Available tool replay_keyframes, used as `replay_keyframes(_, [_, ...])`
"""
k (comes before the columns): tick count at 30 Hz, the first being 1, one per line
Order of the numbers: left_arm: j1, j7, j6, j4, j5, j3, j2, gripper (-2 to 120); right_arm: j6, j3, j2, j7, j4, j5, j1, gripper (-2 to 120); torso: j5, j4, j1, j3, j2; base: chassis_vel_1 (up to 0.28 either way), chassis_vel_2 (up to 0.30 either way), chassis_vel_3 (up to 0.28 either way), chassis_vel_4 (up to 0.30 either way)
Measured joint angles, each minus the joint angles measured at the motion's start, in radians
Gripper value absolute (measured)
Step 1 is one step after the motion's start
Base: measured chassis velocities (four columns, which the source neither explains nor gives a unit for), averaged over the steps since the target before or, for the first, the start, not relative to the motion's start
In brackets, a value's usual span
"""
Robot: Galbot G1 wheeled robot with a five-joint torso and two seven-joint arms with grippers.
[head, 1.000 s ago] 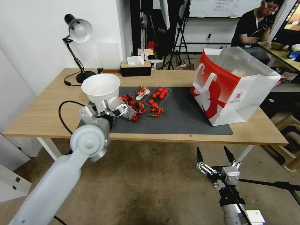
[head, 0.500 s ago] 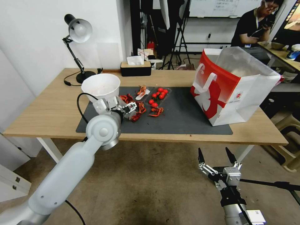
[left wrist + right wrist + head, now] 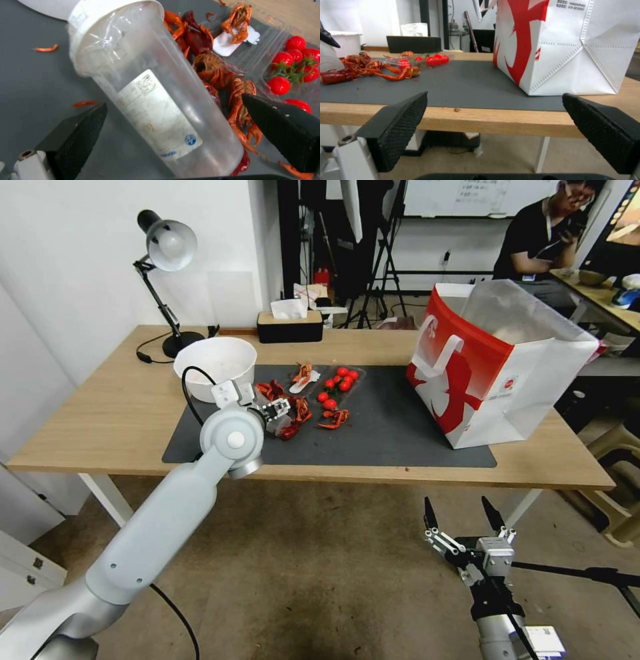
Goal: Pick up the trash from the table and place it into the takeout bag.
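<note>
A clear plastic cup (image 3: 150,100) with a white label lies on its side on the dark grey mat (image 3: 387,427) of the table (image 3: 100,420). My left gripper (image 3: 277,411) is open, with one finger on each side of the cup and not touching it. Red crayfish shells (image 3: 233,87) are heaped against the cup's far side. The red-and-white takeout bag (image 3: 493,367) stands open at the mat's right end. My right gripper (image 3: 460,517) is held open in front of the table's front edge, facing the bag (image 3: 570,50).
A white bowl (image 3: 215,361) sits just behind the left gripper. Cherry tomatoes (image 3: 339,379) lie in a clear tray mid-mat. A desk lamp (image 3: 167,253) and a black tissue box (image 3: 290,327) stand along the back edge. Bare mat stretches between the shells and the bag.
My left arm has swung to the right and reached forward, bringing its gripper from beside the bowl down around the clear cup. The right gripper has sunk slightly.
</note>
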Motion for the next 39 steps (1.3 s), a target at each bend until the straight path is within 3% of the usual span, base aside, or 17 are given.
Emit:
replay_keyframes(14, [-0.039,-0.044,0.015,0.054,-0.012,0.019,-0.026,100,0.004,0.002,0.003,-0.001,-0.007,0.009,0.0,100,-0.0001,0.0,0.0,0.0,0.0,0.0,0.0,0.0,0.0])
replay_keyframes(19, [-0.044,-0.056,0.015,0.061,-0.012,0.02,-0.023,95,0.005,0.002,0.003,0.0,-0.008,0.011,0.0,100,-0.0001,0.0,0.0,0.0,0.0,0.0,0.0,0.0,0.0])
replay_keyframes(22, [-0.048,-0.066,0.015,0.062,-0.014,0.02,-0.021,76,0.006,0.002,0.003,0.0,-0.009,0.011,0.0,100,-0.0001,0.0,0.0,0.0,0.0,0.0,0.0,0.0,0.0])
replay_keyframes(24, [-0.047,-0.066,0.015,0.062,-0.014,0.019,-0.021,75,0.006,0.002,0.003,0.0,-0.009,0.011,0.0,100,0.0,0.0,0.0,0.0,0.0,0.0,0.0,0.0,0.0])
replay_keyframes(30, [-0.035,-0.071,0.017,0.054,-0.021,0.015,-0.017,49,0.006,0.001,0.003,0.001,-0.008,0.011,0.0,100,0.0,-0.0002,0.0,0.0,0.0,0.0,0.0,0.0,0.0])
replay_keyframes(39, [0.001,-0.064,0.017,0.017,-0.019,-0.003,0.021,27,0.007,-0.004,0.006,0.001,-0.008,0.005,0.0,100,-0.0001,-0.0001,0.0,0.0,0.0,0.0,0.0,0.0,0.0])
